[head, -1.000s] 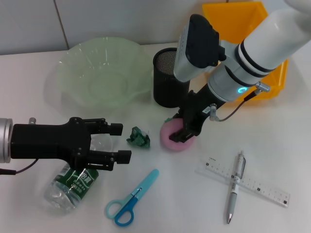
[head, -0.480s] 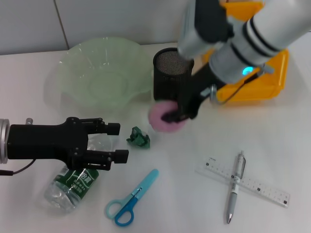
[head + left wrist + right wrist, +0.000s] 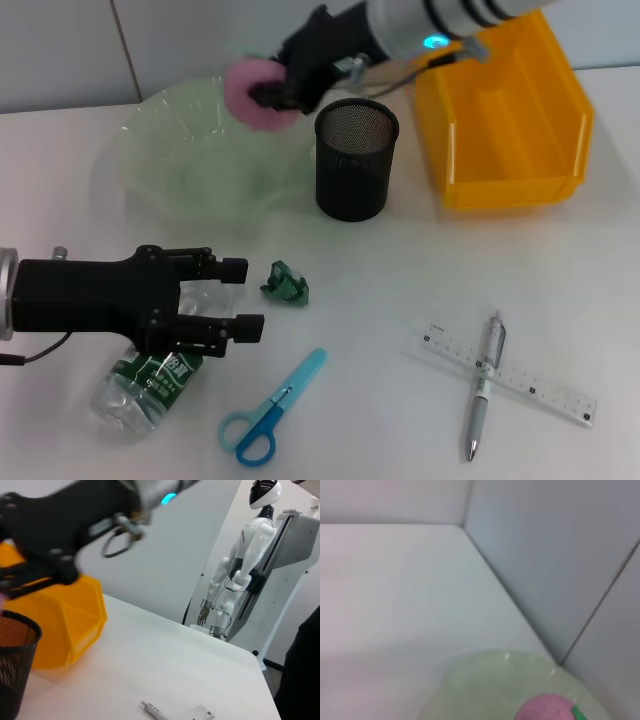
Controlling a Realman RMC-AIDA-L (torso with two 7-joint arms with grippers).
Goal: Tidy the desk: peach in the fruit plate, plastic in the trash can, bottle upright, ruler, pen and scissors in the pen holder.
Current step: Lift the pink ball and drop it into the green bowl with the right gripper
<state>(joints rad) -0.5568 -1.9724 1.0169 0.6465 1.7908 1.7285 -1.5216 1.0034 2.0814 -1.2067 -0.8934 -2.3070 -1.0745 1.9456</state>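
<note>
Peach transfer: my right hand (image 3: pixel 290 88) is gripping the round pink peach (image 3: pixel 254 93) and holding it in the air above the far edge of the pale green, wavy-rimmed translucent fruit plate (image 3: pixel 160 190), on the side nearest the pen holder. I judge the height is there so the fruit passes over the rim before I am letting it down into the plate. In the right wrist view the peach (image 3: pixel 551 709) is showing directly over the plate's green rim (image 3: pixel 485 661).

My left hand (image 3: pixel 218 297) is hanging low at the near left of the white counter (image 3: pixel 400 290), fingers spread and gripping nothing, just over the clear plastic bottle with a green label (image 3: pixel 145 385), which is lying on its side.

Other items waiting:
- crumpled green plastic scrap (image 3: pixel 286 282), just beside the left hand;
- blue-handled scissors (image 3: pixel 271 409) near the front edge;
- clear ruler (image 3: pixel 520 381) with the silver pen (image 3: pixel 482 397) lying across it, at the near right;
- black mesh pen holder (image 3: pixel 357 159), upright, close beside the plate; I am judging it the one thing to clear when withdrawing;
- yellow plastic bin (image 3: pixel 505 110) to the right of it, presumably the trash can.
</note>
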